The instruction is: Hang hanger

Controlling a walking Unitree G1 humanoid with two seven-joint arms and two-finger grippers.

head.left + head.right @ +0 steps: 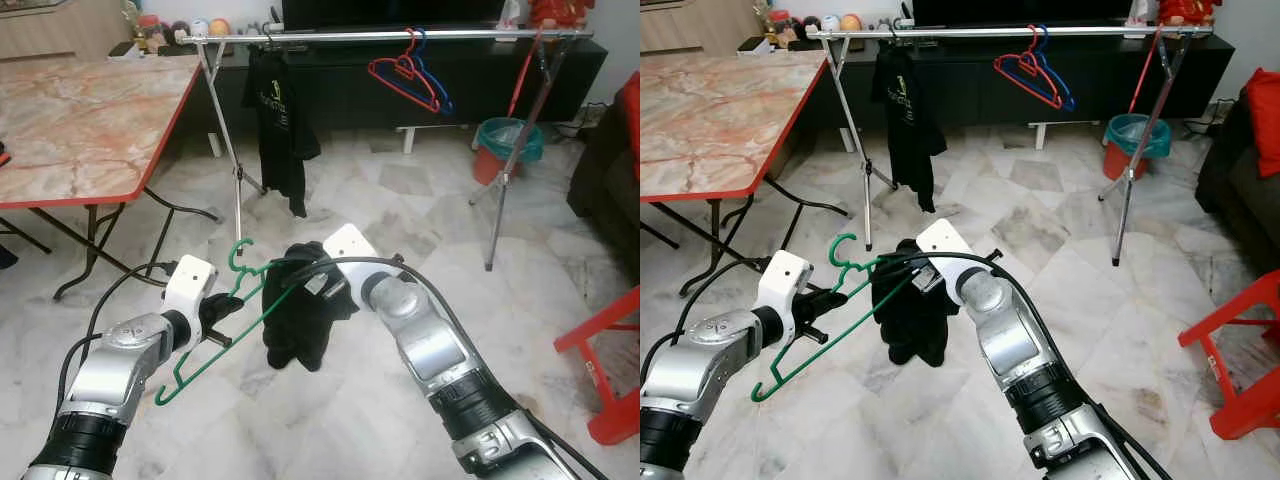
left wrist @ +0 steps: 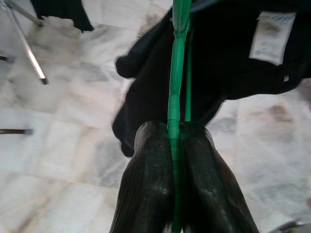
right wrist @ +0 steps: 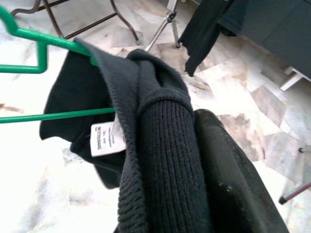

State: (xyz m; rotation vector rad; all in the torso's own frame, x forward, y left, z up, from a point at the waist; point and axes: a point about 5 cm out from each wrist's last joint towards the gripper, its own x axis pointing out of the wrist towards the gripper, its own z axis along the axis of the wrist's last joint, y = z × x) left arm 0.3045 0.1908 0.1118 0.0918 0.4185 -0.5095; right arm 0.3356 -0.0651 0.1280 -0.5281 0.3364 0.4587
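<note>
We see the left claw (image 2: 172, 145) closed on the green hanger (image 1: 205, 345); in the left wrist view its two black fingers (image 2: 150, 184) press the thin green wire from both sides. The hanger is held low in front of the robot, above the marble floor (image 1: 400, 210), tilted, with its hook (image 1: 238, 258) pointing up and one corner hanging down toward the floor; a black garment (image 1: 300, 320) is partly on the hanger and hangs from it in a bunch. The right claw (image 1: 290, 268) is closed on this garment at its ribbed edge (image 3: 165, 160); in the right wrist view the knitted cloth lies over one finger (image 3: 228, 170), and a small white label (image 3: 104, 138) shows just under the green wire. Well apart from the claws, further ahead, a metal clothes rail (image 1: 380, 36) stands on crossed legs; a black T-shirt (image 1: 278, 130) hangs from it on the robot's left part, and a red hanger (image 1: 400, 80) with a blue hanger (image 1: 437, 92) just behind it hang near the middle. At the robot's left there is a surface (image 1: 80, 120) with a marble pattern and a red border; near the right leg of the rail stands a red bucket (image 1: 505, 150) with a green bag inside.
</note>
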